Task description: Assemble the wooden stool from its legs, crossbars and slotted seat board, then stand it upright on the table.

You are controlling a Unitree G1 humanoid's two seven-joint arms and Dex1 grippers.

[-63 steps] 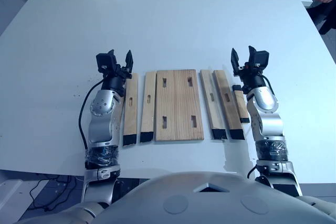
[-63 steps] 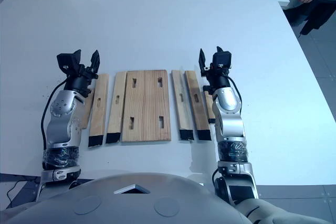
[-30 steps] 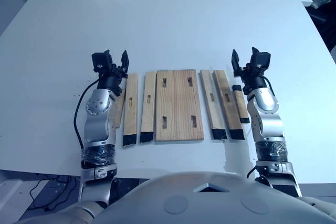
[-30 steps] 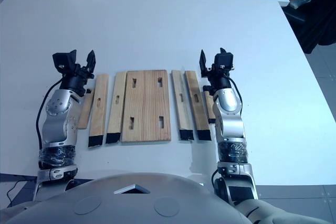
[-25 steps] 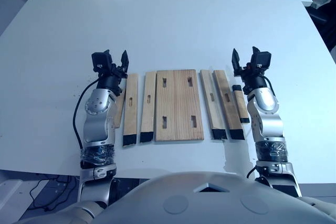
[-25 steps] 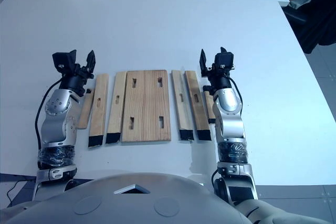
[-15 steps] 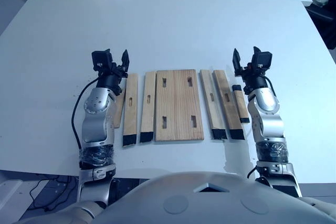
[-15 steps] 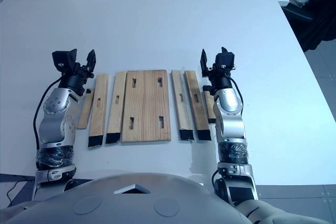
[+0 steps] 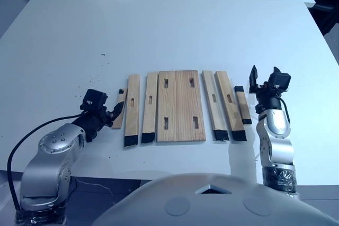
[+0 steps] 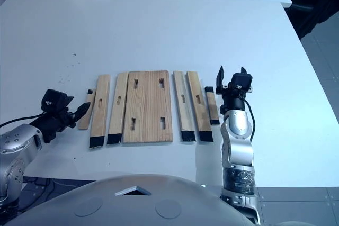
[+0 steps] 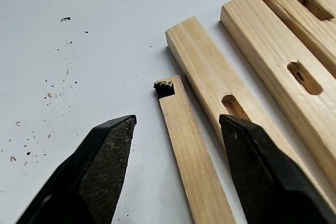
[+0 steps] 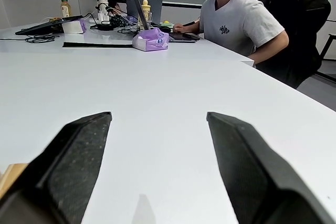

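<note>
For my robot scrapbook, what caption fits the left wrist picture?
Left gripper, jaws open, framing the black-tipped end of the thin crossbar, beside a slotted leg on the white table.

1. Head stereo pair: set above my arms, facing forward and down at the table (image 9: 212, 35) from mid range. Both eyes share the seat board (image 9: 180, 105) and the parts flanking it.
2. Left wrist camera: very close over the tabletop, sighting past my left gripper (image 11: 178, 120) onto one crossbar (image 11: 184, 145), which item 1 also shows.
3. Right wrist camera: low, facing level across the table past my right gripper (image 12: 158, 115). It shares the purple tissue box (image 12: 150, 39) with item 1.
</note>
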